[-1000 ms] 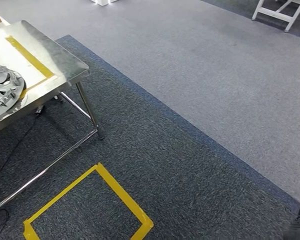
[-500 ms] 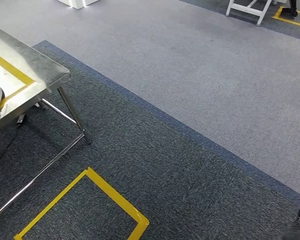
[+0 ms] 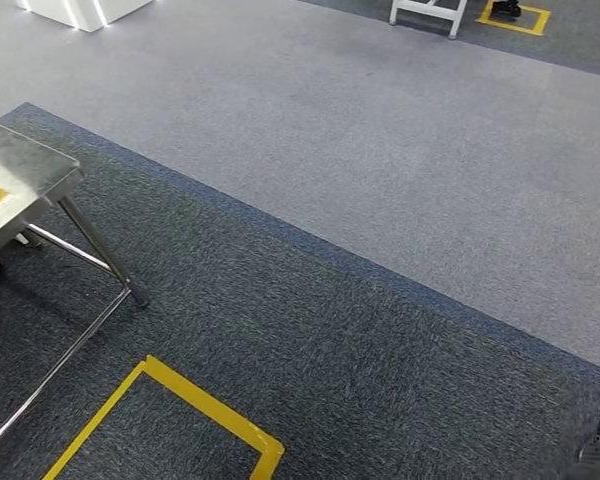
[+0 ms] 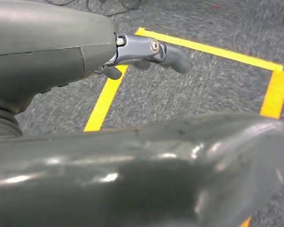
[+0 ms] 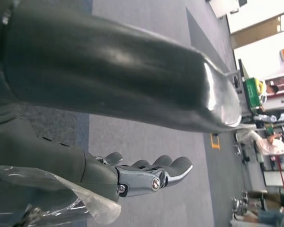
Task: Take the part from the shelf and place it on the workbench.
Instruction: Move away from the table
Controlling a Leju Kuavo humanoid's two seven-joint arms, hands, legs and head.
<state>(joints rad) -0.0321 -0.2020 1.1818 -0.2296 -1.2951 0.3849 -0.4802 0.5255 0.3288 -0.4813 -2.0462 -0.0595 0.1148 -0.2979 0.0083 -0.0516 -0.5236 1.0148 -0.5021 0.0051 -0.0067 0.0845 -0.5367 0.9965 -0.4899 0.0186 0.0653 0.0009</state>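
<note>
Table point(image 3: 25, 175) corner at far left, steel top with a strip of yellow tape, legs on dark carpet point(image 3: 320, 340). Part can't be made out on the visible bit of table. Yellow tape square point(image 3: 206, 405) on the floor in front of the table. Grey carpet beyond, white frame point(image 3: 429, 12) and another tape square point(image 3: 520, 20) far back. Left robot hand point(image 4: 147, 49) hangs over the tape, fingers straight, nothing in it. Right robot hand point(image 5: 147, 175) fingers extended, empty. People far off in right wrist view.
</note>
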